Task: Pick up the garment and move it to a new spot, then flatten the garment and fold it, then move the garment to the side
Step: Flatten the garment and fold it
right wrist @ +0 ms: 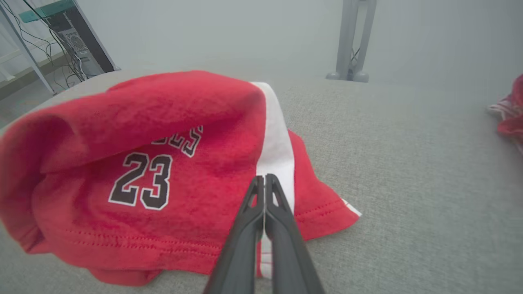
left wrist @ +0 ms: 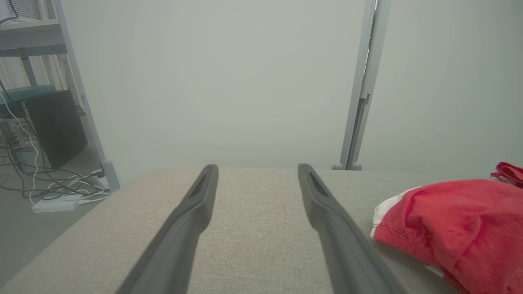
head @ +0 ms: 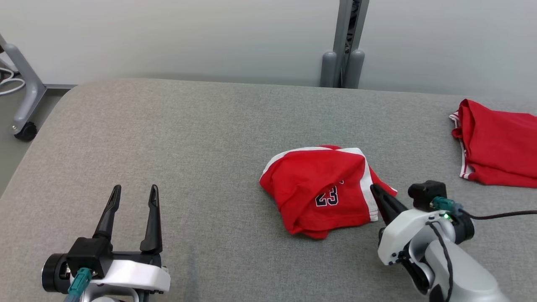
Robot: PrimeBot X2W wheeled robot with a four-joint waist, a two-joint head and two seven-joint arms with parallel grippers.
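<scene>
Right claw (right wrist: 264,176) tight-closed at garment's (right wrist: 143,134) white stripe (right wrist: 278,139) in right wrist view; left claw (head: 135,187) wide.

The grey cloth-covered desk (head: 168,138) carried two things. A crumpled red garment (head: 310,188) with a white stripe and a black 23 lay just off the middle toward 3 o'clock. A second red garment (head: 499,147), white-trimmed, lay well apart from it at 2 o'clock, by the desk's edge.
</scene>
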